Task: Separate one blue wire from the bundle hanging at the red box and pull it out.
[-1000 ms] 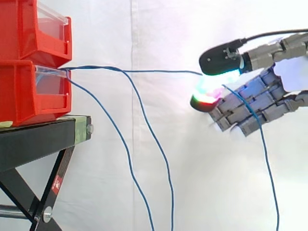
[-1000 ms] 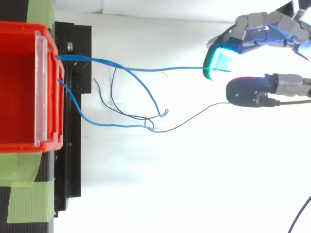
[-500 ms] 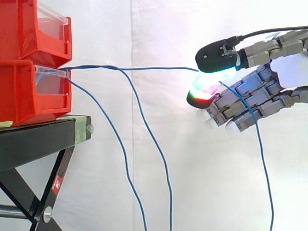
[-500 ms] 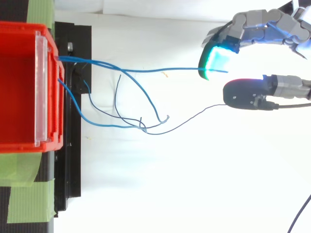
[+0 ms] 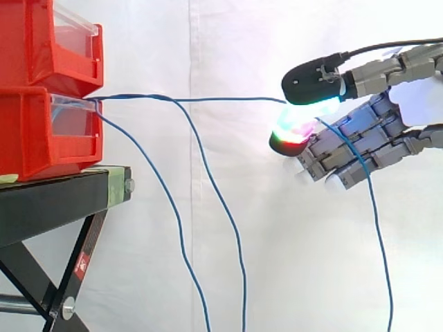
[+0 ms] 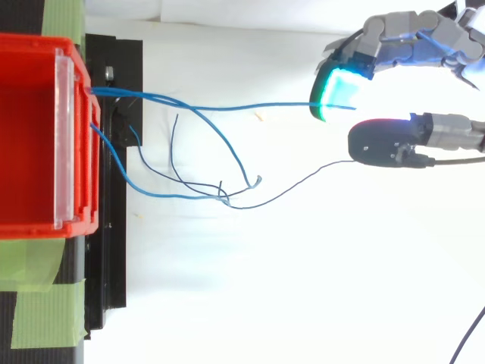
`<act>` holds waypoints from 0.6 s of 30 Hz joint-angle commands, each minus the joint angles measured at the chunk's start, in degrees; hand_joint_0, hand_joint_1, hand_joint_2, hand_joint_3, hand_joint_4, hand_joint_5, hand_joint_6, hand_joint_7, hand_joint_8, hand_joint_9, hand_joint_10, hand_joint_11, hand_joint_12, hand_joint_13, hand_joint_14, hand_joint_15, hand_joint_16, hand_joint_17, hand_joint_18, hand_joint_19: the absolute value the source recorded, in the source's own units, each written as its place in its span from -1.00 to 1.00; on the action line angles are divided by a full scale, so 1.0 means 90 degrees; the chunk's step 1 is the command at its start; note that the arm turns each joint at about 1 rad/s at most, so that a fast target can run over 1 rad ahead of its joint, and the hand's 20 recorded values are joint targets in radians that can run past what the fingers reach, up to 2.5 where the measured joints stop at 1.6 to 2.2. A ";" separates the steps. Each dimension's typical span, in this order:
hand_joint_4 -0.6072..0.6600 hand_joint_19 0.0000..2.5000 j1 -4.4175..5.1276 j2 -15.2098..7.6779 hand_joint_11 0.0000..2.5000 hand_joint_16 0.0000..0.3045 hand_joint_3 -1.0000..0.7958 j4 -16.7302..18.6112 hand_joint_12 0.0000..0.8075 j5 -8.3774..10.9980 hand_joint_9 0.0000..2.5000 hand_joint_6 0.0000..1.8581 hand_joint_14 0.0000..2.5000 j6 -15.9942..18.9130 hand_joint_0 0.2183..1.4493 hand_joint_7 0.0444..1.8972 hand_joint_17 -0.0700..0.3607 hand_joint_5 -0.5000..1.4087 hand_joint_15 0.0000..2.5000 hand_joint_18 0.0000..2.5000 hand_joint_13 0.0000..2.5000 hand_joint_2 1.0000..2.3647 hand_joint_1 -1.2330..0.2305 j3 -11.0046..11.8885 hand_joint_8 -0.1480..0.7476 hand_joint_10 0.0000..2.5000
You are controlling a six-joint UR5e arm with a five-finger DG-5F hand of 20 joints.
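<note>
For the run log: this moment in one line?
hand: open, blue wire lying across it | wire: stretched from red box | two other wires: hanging loose

No text or number can be read. The one sign is a small red sticker (image 5: 82,263) with a white mark on the stand leg (image 5: 95,229). In the side view it sits at about 5 o'clock from the lower red box (image 5: 34,131). Its print is too small to make out.
</note>
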 commanded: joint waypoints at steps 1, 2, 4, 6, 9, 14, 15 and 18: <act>-0.26 -0.62 0.0003 0.0000 -0.72 -0.65 0.27 0.0005 -0.07 -0.0001 -0.55 -0.15 -0.99 0.0000 -0.39 0.37 -0.13 -0.60 -0.73 -0.74 -0.76 -0.96 -0.37 0.0000 -0.07 -0.99; -0.26 -0.62 -0.0007 0.0000 -0.72 -0.65 0.26 -0.0005 -0.06 -0.0001 -0.55 -0.14 -0.99 0.0000 -0.39 0.36 -0.12 -0.60 -0.73 -0.74 -0.76 -0.96 -0.37 0.0000 -0.07 -0.99; -0.26 -0.62 0.0003 0.0000 -0.73 -0.66 0.26 -0.0005 -0.07 -0.0001 -0.55 -0.15 -0.99 0.0000 -0.39 0.37 -0.13 -0.60 -0.73 -0.75 -0.76 -0.96 -0.37 0.0000 -0.08 -0.99; -0.26 -0.62 0.0003 0.0000 -0.73 -0.66 0.26 -0.0005 -0.08 -0.0001 -0.56 -0.15 -0.99 0.0000 -0.39 0.38 -0.14 -0.60 -0.73 -0.75 -0.76 -0.96 -0.37 0.0000 -0.08 -0.99; -0.26 -0.62 0.0003 0.0000 -0.72 -0.66 0.26 -0.0005 -0.08 -0.0001 -0.56 -0.15 -0.99 0.0000 -0.39 0.37 -0.14 -0.60 -0.73 -0.75 -0.76 -0.96 -0.37 0.0000 -0.09 -0.99; -0.26 -0.61 0.0003 0.0000 -0.74 -0.66 0.26 -0.0005 -0.08 -0.0001 -0.59 -0.15 -0.99 0.0000 -0.39 0.39 -0.14 -0.59 -0.72 -0.75 -0.76 -0.96 -0.37 0.0000 -0.11 -0.99; -0.26 -0.61 0.0003 0.0000 -0.75 -0.67 0.26 -0.0005 -0.09 -0.0001 -0.59 -0.15 -0.99 0.0000 -0.39 0.39 -0.14 -0.60 -0.72 -0.75 -0.76 -0.96 -0.37 0.0000 -0.11 -0.99; -0.26 -0.61 0.0003 0.0000 -0.75 -0.67 0.26 -0.0005 -0.09 -0.0001 -0.60 -0.15 -0.99 0.0000 -0.40 0.39 -0.15 -0.60 -0.72 -0.75 -0.76 -0.96 -0.37 0.0000 -0.12 -0.99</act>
